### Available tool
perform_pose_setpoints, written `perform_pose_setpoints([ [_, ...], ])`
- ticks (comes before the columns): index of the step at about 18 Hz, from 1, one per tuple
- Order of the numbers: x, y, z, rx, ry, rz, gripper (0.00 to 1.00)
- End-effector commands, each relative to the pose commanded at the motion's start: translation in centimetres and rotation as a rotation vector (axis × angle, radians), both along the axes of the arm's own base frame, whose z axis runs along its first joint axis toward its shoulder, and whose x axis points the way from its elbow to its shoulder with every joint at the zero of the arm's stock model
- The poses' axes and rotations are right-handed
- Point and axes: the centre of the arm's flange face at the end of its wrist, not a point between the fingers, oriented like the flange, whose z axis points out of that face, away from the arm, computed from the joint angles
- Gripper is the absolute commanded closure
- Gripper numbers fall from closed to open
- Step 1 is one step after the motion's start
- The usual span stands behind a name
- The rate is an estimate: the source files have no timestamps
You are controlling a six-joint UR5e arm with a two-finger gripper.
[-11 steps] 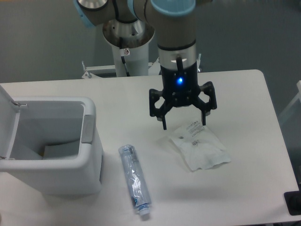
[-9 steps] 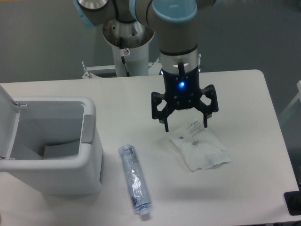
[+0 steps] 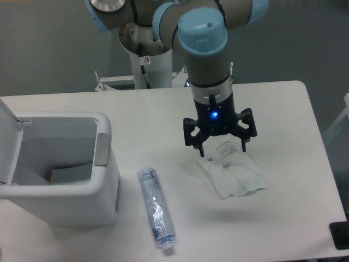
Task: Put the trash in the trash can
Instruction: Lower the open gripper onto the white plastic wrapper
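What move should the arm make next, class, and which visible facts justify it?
Probably lower straight down, then close. The gripper hangs open, jaws spread to either side of the upper end of the wrapper, which lies flat on the table. The bottle lies apart, and the trash can stands with its lid open.

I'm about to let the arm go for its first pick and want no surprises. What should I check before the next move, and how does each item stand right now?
1. Gripper open: ok, fingers spread wide.
2. Gripper over the wrapper: ok, above its upper end; height cannot tell.
3. Wrapper free of other things: ok, it lies apart from the bottle.
4. Trash can lid open: ok, flap up, opening exposed.
5. Gripper empty: ok.
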Motion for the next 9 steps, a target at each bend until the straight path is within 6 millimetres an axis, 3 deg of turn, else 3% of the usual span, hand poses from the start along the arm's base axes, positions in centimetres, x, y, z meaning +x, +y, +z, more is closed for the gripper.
perform_pose_setpoints([
  [1, 0.2, -0.4, -1.1, -0.026, 0.005, 0.022, 0.0],
  [3, 1.6, 0.9, -3.8, -0.099, 0.008, 0.013, 0.0],
  [9, 1.3, 2.6, -9.5, -0.138, -0.042, 0.106, 0.0],
])
